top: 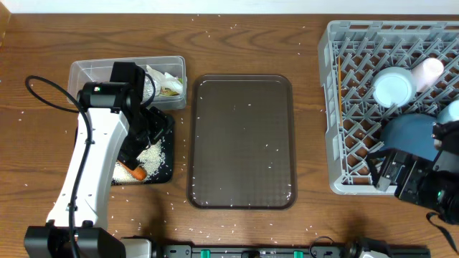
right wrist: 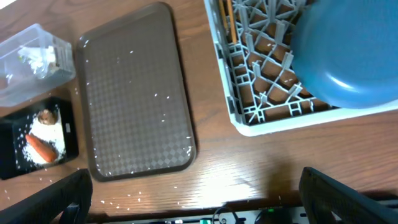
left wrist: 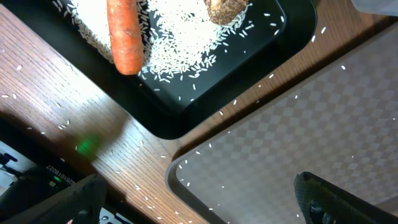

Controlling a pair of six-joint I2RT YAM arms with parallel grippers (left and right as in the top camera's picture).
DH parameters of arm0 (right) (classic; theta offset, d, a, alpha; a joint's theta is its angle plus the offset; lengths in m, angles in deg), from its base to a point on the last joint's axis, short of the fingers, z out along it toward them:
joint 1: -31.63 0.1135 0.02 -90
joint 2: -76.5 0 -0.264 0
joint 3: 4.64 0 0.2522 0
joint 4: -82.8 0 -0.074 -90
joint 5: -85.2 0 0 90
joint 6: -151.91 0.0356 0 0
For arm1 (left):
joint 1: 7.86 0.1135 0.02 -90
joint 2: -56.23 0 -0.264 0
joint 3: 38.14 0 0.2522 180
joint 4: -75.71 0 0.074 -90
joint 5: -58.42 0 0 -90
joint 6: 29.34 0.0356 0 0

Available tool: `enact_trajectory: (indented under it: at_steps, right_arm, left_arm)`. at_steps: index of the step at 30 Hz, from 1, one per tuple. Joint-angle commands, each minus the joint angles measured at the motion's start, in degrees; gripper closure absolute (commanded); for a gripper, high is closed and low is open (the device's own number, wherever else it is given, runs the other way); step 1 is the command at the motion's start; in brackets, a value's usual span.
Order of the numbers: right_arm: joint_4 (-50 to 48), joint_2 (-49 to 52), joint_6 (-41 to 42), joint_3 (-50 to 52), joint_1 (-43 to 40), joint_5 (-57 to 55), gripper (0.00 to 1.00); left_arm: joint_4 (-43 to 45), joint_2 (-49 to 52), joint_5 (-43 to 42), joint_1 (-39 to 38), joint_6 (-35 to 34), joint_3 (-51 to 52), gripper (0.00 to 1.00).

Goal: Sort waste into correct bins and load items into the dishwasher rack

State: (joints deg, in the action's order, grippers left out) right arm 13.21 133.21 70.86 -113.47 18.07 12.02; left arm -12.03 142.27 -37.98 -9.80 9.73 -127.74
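The black tray (top: 166,163) holds an orange carrot (left wrist: 124,34), a brown lump (left wrist: 225,9) and white rice (left wrist: 186,43). Behind it, the clear tub (top: 86,72) contains the crumpled wrapper (top: 165,80). My left gripper (left wrist: 199,205) hangs open and empty over the black tray's corner. The grey rack (top: 344,107) at the right carries the blue plate (right wrist: 348,50), a white bowl (top: 393,87), a pale cup (top: 430,70), a light-blue cup (top: 452,111) and chopsticks (top: 338,86). My right gripper (right wrist: 199,199) is open and empty near the rack's front edge.
A large brown serving tray (top: 240,140) lies between the bins and the rack, with stray rice grains on it and across the wooden table (top: 251,43). The left arm (top: 93,158) covers part of the black tray and tub.
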Motion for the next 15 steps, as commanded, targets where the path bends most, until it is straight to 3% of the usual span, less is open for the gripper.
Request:
enact_trajectory:
  at_steps: [1,8,15]
  right_arm:
    - [0.6,-1.8,-0.2,0.2,2.2,0.0,0.01]
    - [-9.2,-7.9,-0.3,3.4,6.3,-1.6,0.01]
    - [-25.8,-20.1,-0.2,21.0,11.8,-0.7,0.01]
  left_arm:
    - [-0.3,-0.7,1.1,0.1,0.5,-0.2,0.02]
    - [-0.3,-0.7,1.1,0.1,0.5,-0.2,0.02]
    - [-0.3,-0.7,1.1,0.1,0.5,-0.2,0.02]
